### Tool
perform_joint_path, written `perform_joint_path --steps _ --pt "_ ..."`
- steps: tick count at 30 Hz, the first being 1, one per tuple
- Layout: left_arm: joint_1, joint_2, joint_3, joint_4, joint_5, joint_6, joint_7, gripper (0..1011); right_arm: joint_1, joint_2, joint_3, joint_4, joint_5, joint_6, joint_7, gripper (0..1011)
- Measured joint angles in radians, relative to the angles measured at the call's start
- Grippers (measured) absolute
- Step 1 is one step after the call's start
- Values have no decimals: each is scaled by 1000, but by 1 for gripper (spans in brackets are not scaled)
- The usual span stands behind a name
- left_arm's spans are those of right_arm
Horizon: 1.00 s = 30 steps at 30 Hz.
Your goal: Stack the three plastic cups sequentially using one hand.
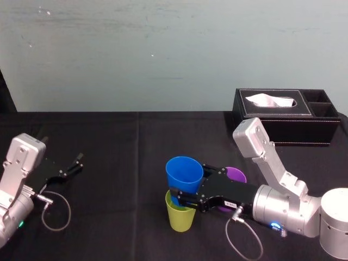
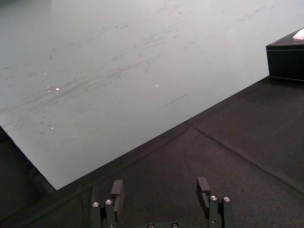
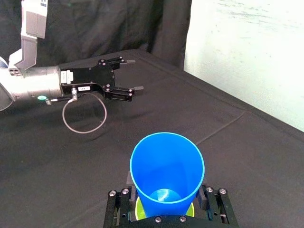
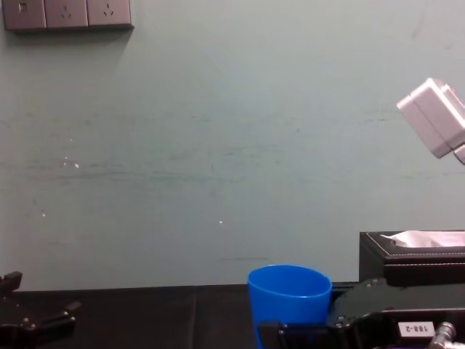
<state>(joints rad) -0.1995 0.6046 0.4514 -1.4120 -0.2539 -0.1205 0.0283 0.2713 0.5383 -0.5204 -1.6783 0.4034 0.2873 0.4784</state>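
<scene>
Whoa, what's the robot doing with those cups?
It is stacking cups. The right gripper grips the blue cup, whose bottom sits in the mouth of the yellow-green cup on the black table. The purple cup stands just beyond that gripper. The left gripper rests open at the table's left side.

A robotics lab or test room rather than a home. A tabletop draped in plain black cloth point(image 1: 119, 163) stands against a bare, scuffed pale green wall point(image 1: 163, 54) with a row of grey wall sockets point(image 4: 67, 14) high up. Two silver jointed robot arms reach over the cloth: the left pincer point(image 1: 75, 164) lies spread and unloaded, and the right pincer point(image 1: 182, 197) grips a blue tapered plastic cup point(image 1: 184, 175). A black stitched tissue box point(image 1: 283, 117) sits at the tabletop's far right.
</scene>
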Motion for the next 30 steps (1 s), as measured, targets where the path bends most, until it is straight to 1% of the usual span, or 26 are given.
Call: perform_joint_path --steps 30 --pt "0 0 0 0 0 0 0 1000 5 -19 -17 44 -28 -11 0 718"
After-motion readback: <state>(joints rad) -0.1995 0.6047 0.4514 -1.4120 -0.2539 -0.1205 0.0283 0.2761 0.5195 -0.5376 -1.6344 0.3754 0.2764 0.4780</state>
